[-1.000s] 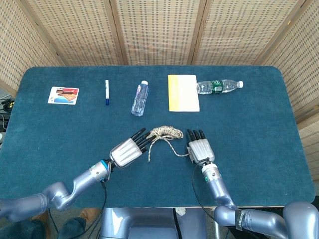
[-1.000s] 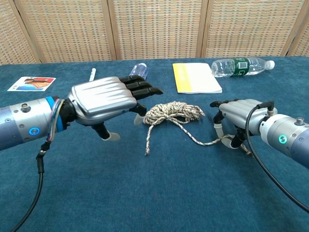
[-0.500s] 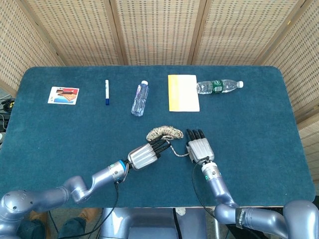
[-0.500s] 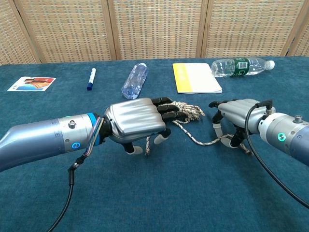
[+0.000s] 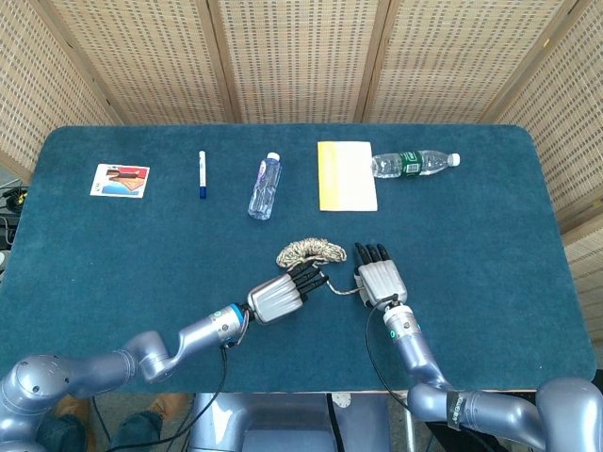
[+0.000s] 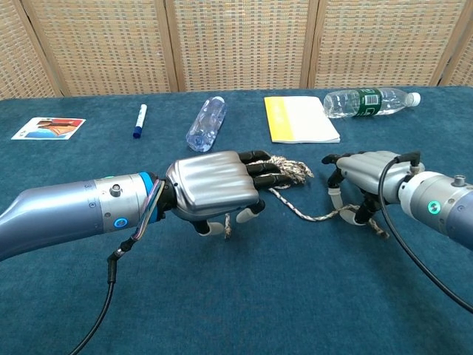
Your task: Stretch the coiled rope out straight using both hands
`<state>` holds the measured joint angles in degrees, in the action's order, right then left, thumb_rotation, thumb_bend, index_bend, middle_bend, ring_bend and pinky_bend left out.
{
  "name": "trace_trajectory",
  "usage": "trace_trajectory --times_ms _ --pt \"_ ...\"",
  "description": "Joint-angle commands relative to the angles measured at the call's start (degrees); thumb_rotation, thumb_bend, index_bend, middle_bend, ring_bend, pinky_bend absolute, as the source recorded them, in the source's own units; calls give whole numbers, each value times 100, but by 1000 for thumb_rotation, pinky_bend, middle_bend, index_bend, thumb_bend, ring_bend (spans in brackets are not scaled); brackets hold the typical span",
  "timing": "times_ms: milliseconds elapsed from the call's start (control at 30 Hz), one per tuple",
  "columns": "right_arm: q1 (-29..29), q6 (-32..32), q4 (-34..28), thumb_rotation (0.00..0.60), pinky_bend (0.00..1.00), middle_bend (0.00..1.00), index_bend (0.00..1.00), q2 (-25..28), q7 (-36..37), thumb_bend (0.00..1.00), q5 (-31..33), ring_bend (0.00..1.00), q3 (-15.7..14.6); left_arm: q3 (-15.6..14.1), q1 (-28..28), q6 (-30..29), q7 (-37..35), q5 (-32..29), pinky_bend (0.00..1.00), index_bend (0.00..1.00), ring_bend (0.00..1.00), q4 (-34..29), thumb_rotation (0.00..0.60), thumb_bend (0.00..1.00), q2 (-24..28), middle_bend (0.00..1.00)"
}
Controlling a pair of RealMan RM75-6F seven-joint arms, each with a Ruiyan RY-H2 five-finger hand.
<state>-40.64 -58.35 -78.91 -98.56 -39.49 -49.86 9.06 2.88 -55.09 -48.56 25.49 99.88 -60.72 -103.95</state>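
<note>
Two silver hands on speckled beige coiled rope [image 5: 311,250]: L hand [image 6: 214,188] open around its free end, R hand [image 6: 367,168] pinching other end.

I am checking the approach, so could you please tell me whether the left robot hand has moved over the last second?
Yes. The left robot hand has moved rightward onto the rope, toward the right robot hand.

Rope [image 5: 311,251] coil at table [image 5: 490,273] centre, between both hands.
Left hand [image 5: 279,296] left of it, right hand [image 5: 379,279] right; card [image 5: 120,180], pen [image 5: 202,173], two bottles [image 5: 265,186] and pad [image 5: 346,175] behind.

Woven screens [image 5: 301,56] behind blue table [image 5: 471,282]
</note>
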Motion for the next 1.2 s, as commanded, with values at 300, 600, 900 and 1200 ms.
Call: trace_trajectory --times_ms 300,600,900,1200 --pt "5 -42 -14 600 0 0 636 -4 -14 434 21 0 -40 -71 21 39 237 -251 0 524 0 -65 600 372 -56 0" --pt "-15 -60 -37 600 0 0 636 7 -28 434 45 0 -26 -112 4 30 288 -336 0 524 0 -60 600 408 -55 0" --pt "-34 -50 -37 600 0 0 636 1 -36 434 79 0 -22 -151 -5 11 247 -394 0 524 0 -49 600 411 -61 0" --pt "-38 -79 -71 600 0 0 644 17 -53 434 93 0 -29 -193 -23 -41 160 -405 0 524 0 129 600 408 -177 0"
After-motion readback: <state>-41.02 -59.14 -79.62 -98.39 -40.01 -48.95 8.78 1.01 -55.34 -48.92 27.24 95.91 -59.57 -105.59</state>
